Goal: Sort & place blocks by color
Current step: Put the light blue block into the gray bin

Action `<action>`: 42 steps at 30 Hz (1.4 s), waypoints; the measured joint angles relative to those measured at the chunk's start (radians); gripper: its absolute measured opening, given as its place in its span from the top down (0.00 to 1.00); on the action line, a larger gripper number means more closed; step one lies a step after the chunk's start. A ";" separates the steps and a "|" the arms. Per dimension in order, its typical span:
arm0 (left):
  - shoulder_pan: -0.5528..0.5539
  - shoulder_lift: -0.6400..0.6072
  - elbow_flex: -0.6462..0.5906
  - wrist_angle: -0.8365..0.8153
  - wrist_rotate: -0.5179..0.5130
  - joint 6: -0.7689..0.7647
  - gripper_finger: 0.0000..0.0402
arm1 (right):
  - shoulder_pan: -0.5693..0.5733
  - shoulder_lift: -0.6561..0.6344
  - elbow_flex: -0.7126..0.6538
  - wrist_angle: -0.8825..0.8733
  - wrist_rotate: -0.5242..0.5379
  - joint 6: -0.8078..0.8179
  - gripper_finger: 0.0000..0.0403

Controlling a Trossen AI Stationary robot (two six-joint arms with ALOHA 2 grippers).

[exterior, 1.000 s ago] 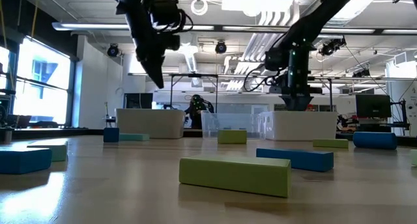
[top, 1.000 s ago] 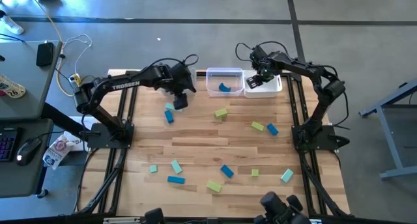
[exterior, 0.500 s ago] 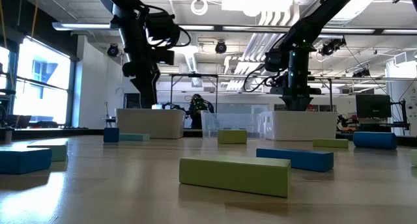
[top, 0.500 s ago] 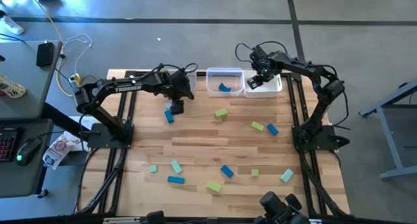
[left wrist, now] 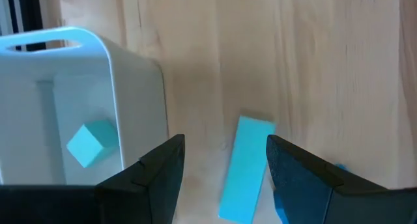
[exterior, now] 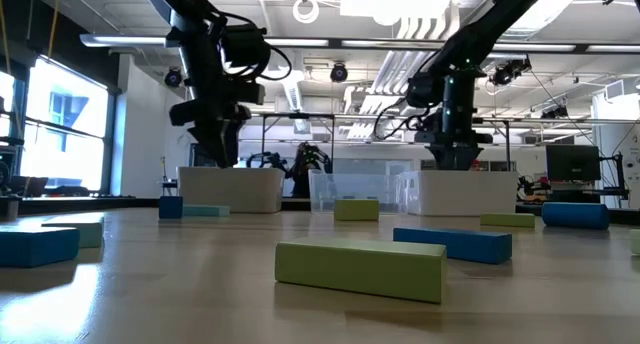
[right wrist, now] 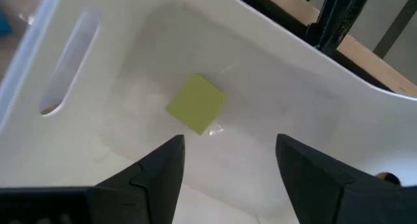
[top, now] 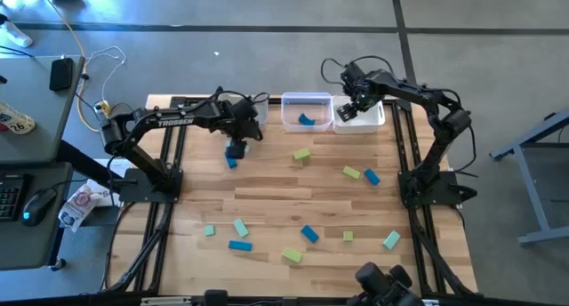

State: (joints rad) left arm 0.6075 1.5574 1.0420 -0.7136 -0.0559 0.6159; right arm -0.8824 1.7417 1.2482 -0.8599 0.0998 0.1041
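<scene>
Fingers of the left gripper point(left wrist: 225, 168), part open, hover above a pale teal bar point(left wrist: 245, 168) near the worktop's far-left bin point(left wrist: 98, 107); light, rigid, best pinched across its narrow sides. Right gripper point(right wrist: 228, 165) hangs open above a yellow-green cube point(right wrist: 197, 103) in the far-right bin point(right wrist: 293, 81).

surface: wooden table point(top: 267, 186) | on it: scattered blocks point(top: 302, 155), two white bins point(top: 305, 111), one clear bin

Two matte black jointed arms point(top: 169, 121), white lettering on the left, looped black cables at the wrists.
</scene>
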 joint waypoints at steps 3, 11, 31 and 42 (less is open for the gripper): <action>0.000 0.000 0.000 -0.010 0.000 0.032 0.50 | 0.002 -0.028 0.000 0.000 0.001 -0.004 0.44; 0.000 0.025 0.000 -0.045 -0.042 0.035 0.50 | 0.013 -0.125 0.000 0.005 0.001 -0.010 0.44; -0.001 0.214 0.005 -0.048 -0.091 0.027 0.50 | 0.015 -0.179 0.000 0.006 0.000 -0.015 0.44; -0.001 0.222 0.005 -0.053 -0.091 0.044 0.50 | 0.015 -0.179 0.000 0.004 0.001 -0.019 0.44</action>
State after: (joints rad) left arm 0.6068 1.7792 1.0472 -0.7667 -0.1471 0.6598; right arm -0.8677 1.5631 1.2482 -0.8562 0.1005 0.0856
